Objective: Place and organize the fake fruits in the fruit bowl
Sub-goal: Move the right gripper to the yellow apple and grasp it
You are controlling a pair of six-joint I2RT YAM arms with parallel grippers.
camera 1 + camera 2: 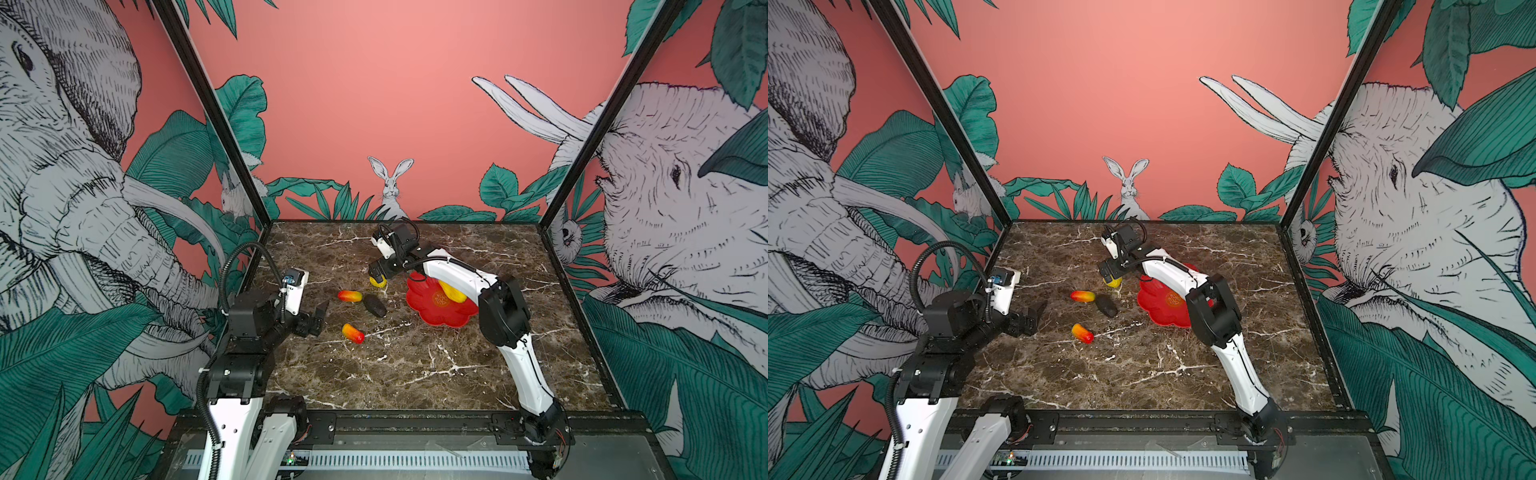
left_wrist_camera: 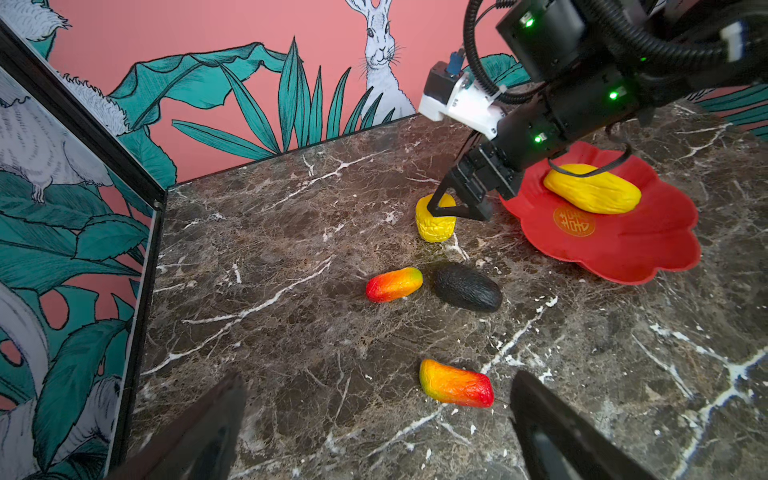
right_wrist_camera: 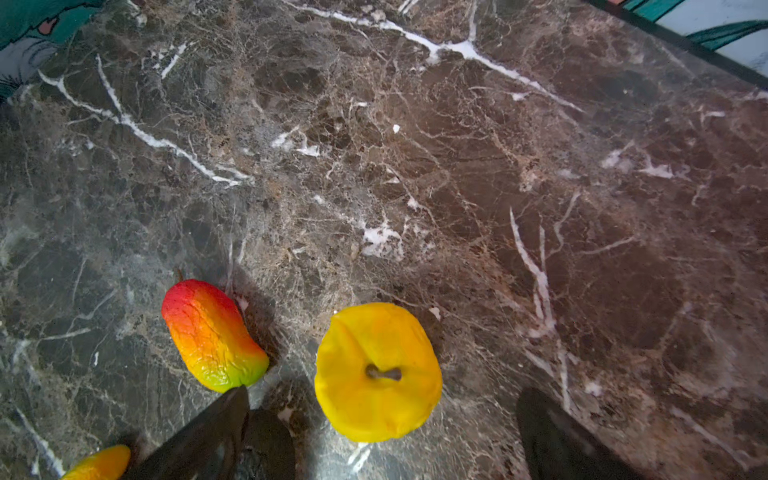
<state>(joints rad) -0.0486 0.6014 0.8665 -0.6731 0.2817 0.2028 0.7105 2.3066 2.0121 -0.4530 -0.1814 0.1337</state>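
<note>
Reaching for the second fruit: in both top views we see the right tool (image 1: 376, 277) low over the bumpy yellow fruit (image 1: 379, 284), just beside the fruit bowl (image 1: 432, 321), w/ the yellow oblong (image 1: 454, 293) already inside. Far mango (image 1: 350, 296), near mango (image 1: 353, 333) and dark oval (image 1: 375, 306) lie on the desk (image 1: 415, 374); left tool (image 1: 316, 318) sits apart from them, jaws spread. Left wrist view: right tool's jaws stand apart astride the fruit's top, nothing clamped; the tool's own body hides this from above. Right wrist view: stem up, fruit approx. centred betw. the spread fingers; bowl out of frame. Next, in our judgement: descend, close on the fruit, lift it over the rim clear of the oblong.
</note>
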